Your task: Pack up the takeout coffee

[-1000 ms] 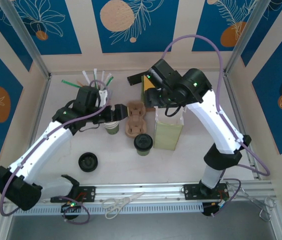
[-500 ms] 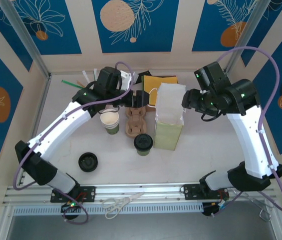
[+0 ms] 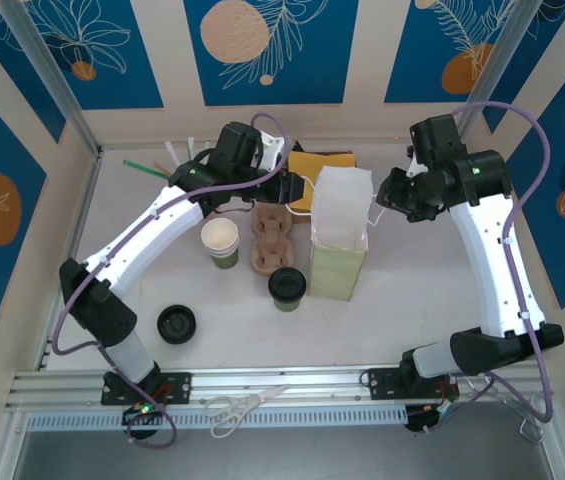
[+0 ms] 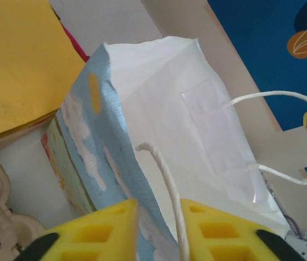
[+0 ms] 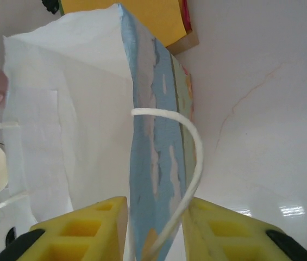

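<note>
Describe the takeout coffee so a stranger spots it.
Start at the tall paper bag mid-table. The takeout coffee stands left of its base, nearer the arms than the cup carrier. Unlike the open green cup and the loose black lid, it is green and lidded.

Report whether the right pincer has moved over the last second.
Yes. The right pincer has swung rightward. It was over the far left corner of the paper bag, which has stayed put, and is now at the bag's right rim, jaws either side of the rope handle.
</note>
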You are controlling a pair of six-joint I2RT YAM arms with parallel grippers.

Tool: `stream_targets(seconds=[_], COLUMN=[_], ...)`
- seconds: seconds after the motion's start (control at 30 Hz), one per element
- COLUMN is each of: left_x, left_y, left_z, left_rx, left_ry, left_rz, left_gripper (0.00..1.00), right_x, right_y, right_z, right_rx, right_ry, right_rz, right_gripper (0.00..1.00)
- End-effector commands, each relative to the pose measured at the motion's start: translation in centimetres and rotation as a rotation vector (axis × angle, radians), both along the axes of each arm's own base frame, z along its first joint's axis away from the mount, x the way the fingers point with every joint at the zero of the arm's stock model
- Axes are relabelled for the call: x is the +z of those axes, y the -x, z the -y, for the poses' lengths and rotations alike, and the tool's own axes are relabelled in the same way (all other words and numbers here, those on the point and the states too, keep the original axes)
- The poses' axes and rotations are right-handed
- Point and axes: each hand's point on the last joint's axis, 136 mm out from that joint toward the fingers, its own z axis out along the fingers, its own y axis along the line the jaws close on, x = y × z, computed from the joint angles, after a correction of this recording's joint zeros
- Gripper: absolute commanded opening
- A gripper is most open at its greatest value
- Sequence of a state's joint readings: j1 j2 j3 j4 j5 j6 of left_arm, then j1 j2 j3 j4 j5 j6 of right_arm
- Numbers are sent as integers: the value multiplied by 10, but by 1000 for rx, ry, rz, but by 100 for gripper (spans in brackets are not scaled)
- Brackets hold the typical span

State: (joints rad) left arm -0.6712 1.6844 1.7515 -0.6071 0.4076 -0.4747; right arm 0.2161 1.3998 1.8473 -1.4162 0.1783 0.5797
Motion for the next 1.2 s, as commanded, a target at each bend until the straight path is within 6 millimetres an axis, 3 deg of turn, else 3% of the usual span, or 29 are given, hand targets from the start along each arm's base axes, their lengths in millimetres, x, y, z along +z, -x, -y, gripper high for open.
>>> stream_targets(seconds=[0.0, 0.07, 0.3, 0.7, 1.17], left_x=[0, -5, -29, -42, -59], left_y=[4, 6, 14, 21, 33], left_z=[-2, -3, -5, -4, 9], left_rx=[3, 8, 13, 8, -10], left_ry=[-14, -15, -12, -26, -17], left_rz=[5, -12, -90, -119, -163], left_gripper=[13, 5, 0, 0, 0], right_x=[-8, -18, -51, -110, -114], right_y=[2, 0, -16, -29, -42], right_z=[2, 6, 5, 9, -2], right_rx=[31, 33, 80, 86, 139], right_ry=[-38, -46, -84, -100, -105], right_rz=[-2, -5, -5, -101, -96], right_gripper=[19, 15, 6, 6, 9])
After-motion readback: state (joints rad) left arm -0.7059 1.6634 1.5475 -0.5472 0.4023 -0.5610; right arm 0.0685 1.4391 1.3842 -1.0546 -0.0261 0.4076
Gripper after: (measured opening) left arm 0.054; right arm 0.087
